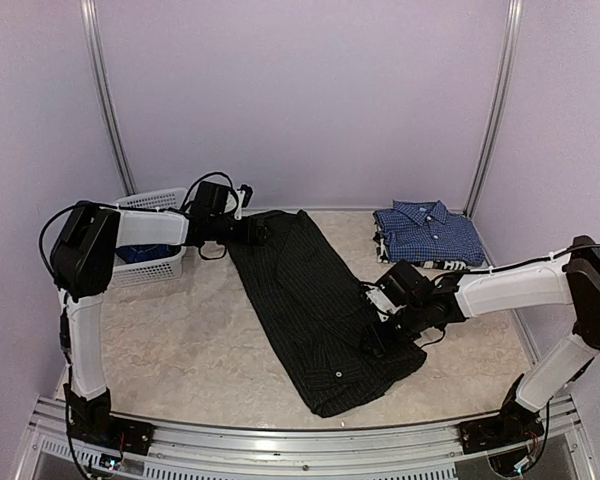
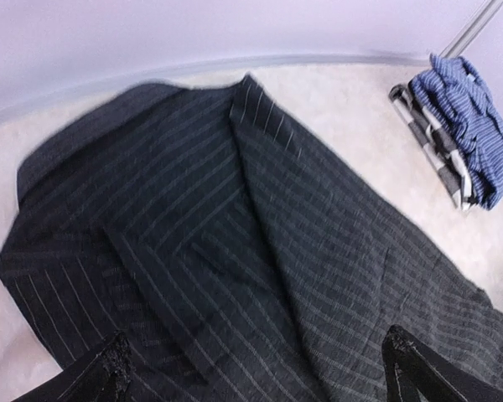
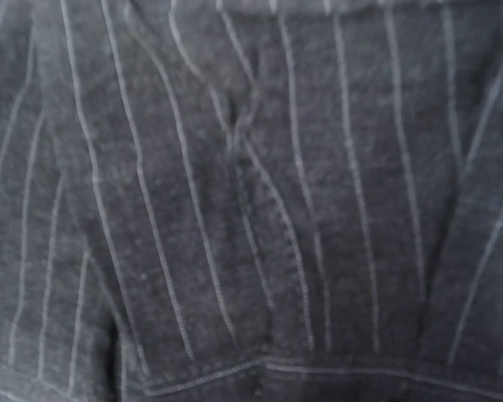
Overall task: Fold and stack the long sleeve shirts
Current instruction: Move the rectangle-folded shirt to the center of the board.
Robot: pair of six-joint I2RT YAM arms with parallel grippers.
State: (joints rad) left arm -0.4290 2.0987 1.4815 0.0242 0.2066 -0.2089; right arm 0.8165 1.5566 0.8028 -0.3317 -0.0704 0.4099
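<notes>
Top view, black shirt (image 1: 310, 300) laid diagonally across table (image 1: 180, 345), left gripper (image 1: 268, 232) at its far end, right gripper (image 1: 377, 340) down on its near right edge, blue shirt (image 1: 430, 230) folded far right, left wrist, fingers (image 2: 101, 373) spread wide over cloth, empty, right wrist, only pinstripes, cannot tell right jaws' state

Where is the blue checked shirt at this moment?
In the top view the blue checked shirt lies folded at the far right corner of the table, on top of a dark checked garment, right of the black pinstriped shirt.
</notes>
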